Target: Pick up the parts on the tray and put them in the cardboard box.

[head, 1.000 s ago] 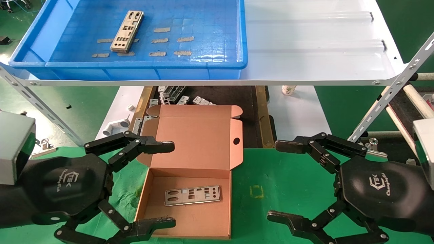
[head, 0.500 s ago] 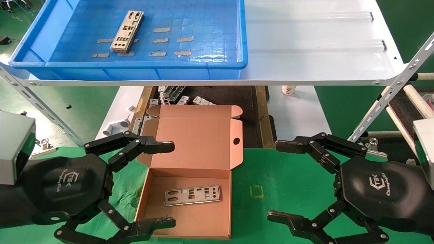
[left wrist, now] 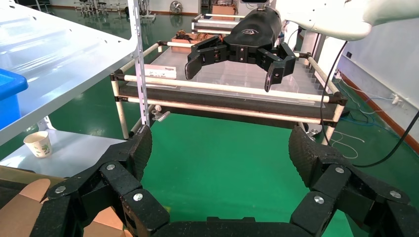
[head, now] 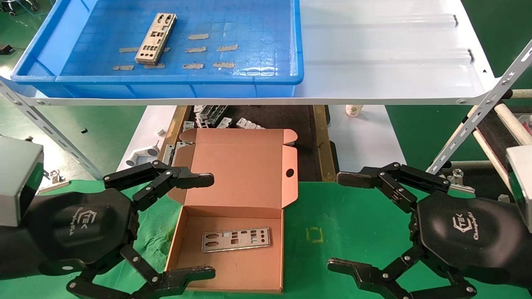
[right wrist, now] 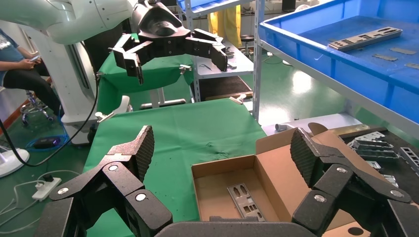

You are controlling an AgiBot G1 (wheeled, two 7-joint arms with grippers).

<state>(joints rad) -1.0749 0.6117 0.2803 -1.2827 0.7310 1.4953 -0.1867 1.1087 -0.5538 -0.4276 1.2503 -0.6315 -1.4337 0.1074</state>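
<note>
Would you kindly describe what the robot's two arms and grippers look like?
Both match: the left gripper and right gripper have matte black, rounded hexagonal palm housings with a white logo, and two black linkage fingers joined by silver screws, ending in textured rubbery pads. Grey-white boxy wrist modules sit behind them. The wrist views show glossy white arm shells and a black cable.

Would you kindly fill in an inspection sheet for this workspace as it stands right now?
Surface: green mat under the box; white shelf above it.
Job's things: one part lies in the blue tray; another part lies flat in the open cardboard box.
Clutter: grey tape scraps on the tray floor; metal brackets behind the box; paper cup.
Grippers: left gripper open at the box's left side; right gripper open over the mat, both empty.
Cables: black cable on the right arm.
Surroundings: seated person behind the robot.
</note>
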